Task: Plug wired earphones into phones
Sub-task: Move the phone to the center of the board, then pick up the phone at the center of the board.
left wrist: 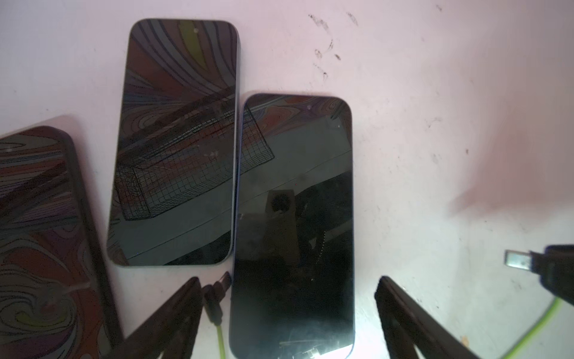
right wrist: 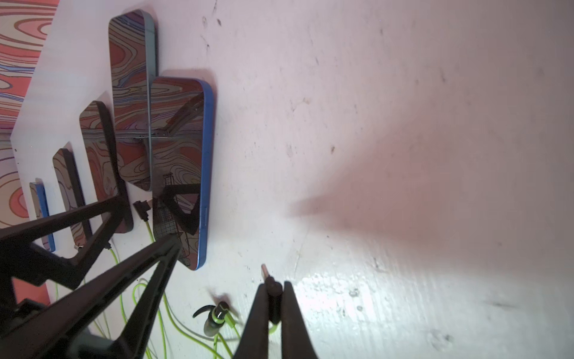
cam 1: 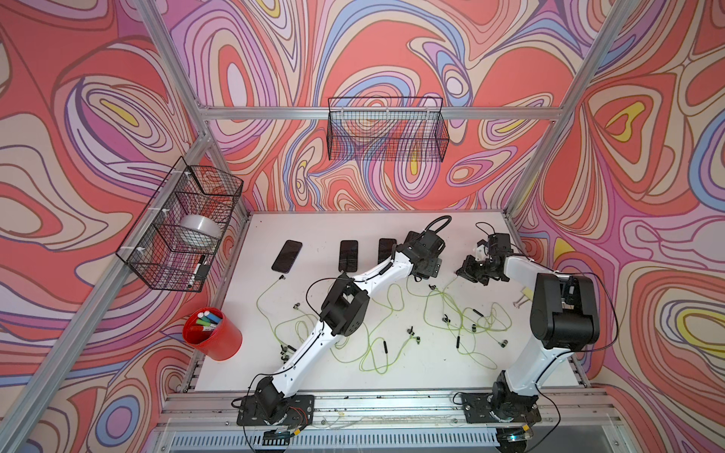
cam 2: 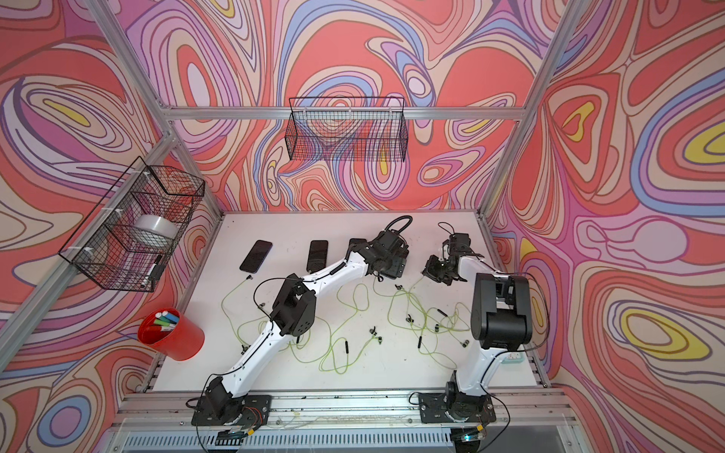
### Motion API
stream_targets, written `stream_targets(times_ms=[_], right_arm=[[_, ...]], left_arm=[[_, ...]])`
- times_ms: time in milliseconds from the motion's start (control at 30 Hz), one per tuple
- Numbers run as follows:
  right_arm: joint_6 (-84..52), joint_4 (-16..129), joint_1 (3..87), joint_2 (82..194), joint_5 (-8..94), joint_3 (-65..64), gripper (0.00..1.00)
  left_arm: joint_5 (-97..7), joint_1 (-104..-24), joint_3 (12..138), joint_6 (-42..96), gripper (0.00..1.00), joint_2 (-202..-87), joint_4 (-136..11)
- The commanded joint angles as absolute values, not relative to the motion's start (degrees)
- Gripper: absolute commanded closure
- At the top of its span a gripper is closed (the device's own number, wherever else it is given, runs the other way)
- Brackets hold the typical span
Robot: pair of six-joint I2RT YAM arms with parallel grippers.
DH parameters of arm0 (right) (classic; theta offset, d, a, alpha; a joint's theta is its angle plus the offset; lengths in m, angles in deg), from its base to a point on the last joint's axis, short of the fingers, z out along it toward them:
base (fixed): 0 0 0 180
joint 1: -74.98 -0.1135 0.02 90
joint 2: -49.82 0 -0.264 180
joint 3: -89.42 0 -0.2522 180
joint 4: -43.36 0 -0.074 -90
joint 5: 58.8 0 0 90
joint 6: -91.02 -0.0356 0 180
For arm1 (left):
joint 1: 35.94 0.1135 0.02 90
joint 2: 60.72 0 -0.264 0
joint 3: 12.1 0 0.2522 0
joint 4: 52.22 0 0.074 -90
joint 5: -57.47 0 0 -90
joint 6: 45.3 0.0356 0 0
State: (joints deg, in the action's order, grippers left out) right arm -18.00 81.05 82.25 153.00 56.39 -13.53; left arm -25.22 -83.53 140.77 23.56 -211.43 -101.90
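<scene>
Top view: the phones (cam 1: 348, 255) lie in a row along the far side of the table (cam 1: 431, 376), short ends facing the wired earphones (cam 1: 372, 313) tangled nearer the arm bases; judged a layout for short reaches. Left wrist view: the left gripper (left wrist: 288, 279) stands spread astride one phone (left wrist: 295, 202), touching neither edge; probably to brace it. Right wrist view: the right gripper (right wrist: 275, 287) pinches a plug (right wrist: 265, 271), metal tip forward, near that phone's end; judged ready for insertion.
</scene>
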Motion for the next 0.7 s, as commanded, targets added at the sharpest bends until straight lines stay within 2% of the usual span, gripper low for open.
stream_targets(times_ms=[0, 267, 433, 667], right_arm=[[-17.3, 81.6, 82.1, 151.7, 55.2, -14.5, 1.00], [-17.6, 81.0, 82.1, 151.7, 55.0, -15.6, 1.00], [-17.9, 80.7, 82.1, 151.7, 54.9, -15.8, 1.00], [-18.0, 80.1, 82.1, 151.7, 54.8, -16.4, 1.00]], left_arm=[[-26.1, -83.6, 143.8, 24.7, 0.09, -213.5, -106.9], [-28.6, -83.6, 144.5, 26.9, 0.12, -214.5, -109.8], [-30.5, -83.6, 149.2, 27.8, 0.13, -218.0, -113.1], [-29.7, -83.6, 149.5, 28.4, 0.14, -219.7, -114.5]])
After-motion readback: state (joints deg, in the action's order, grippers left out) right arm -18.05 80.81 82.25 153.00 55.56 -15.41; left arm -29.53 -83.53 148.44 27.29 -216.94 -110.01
